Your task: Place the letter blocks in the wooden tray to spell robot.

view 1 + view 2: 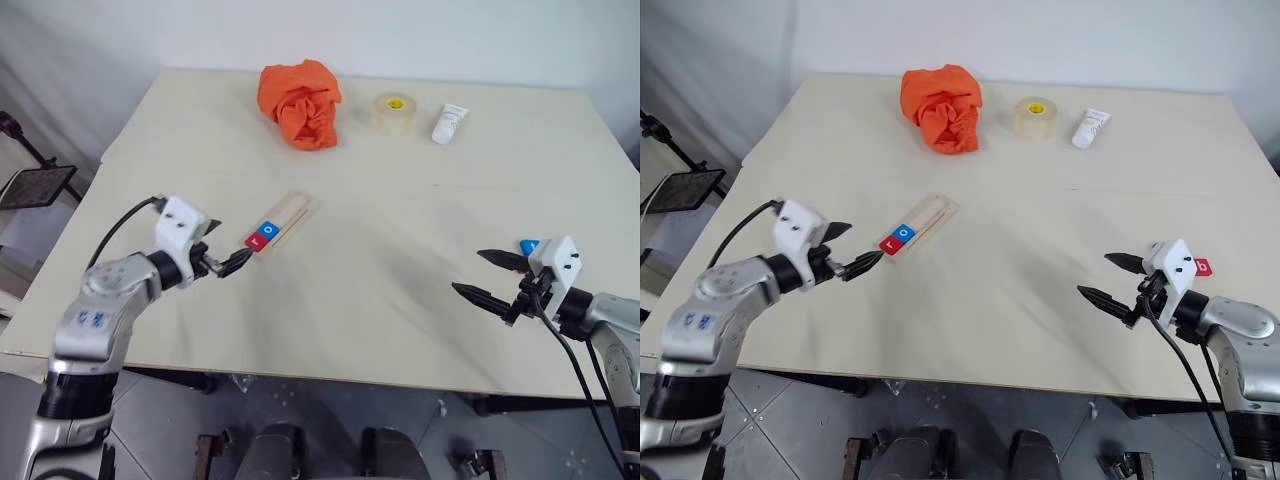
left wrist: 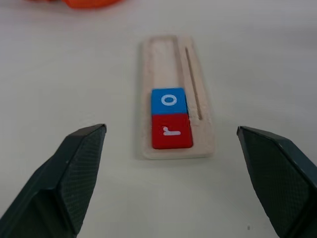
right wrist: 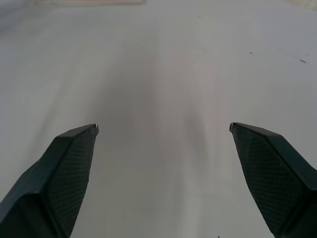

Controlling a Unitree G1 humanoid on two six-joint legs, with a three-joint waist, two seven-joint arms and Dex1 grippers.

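The left pincer (image 1: 232,262) hangs open and empty just off the near end of the wooden tray (image 2: 177,96), its fingers (image 2: 74,173) spread to either side of that end in the left wrist view. In the tray's groove sit two letter blocks, touching: the red r (image 2: 171,131) at the near end and the blue o (image 2: 168,100) next beyond it, with the far stretch of the groove bare. The right pincer (image 1: 1110,279) is also open and holds nothing, poised over bare tabletop (image 1: 400,250) near the right edge. Just behind it lie a blue block (image 1: 528,246) and a red block (image 1: 1203,267), largely hidden by the wrist, so the blue one's letter cannot be read, while the red one's looks like a b; a fifth block I cannot find. These tiles look light, stiff and smooth, likely to skid if nudged flat on the tabletop, so a hold across two opposite side edges seems best, with the letter face left up. The tray itself looks light too and might slide if a tile is pushed hard into the groove. Between the two pincers the tabletop is open, giving easy room to carry a tile across; the loose blocks sit close to the right edge. Far off lie an orange cloth (image 1: 300,103), a tape roll (image 1: 393,112) and a white tube (image 1: 449,124), well apart from the work.
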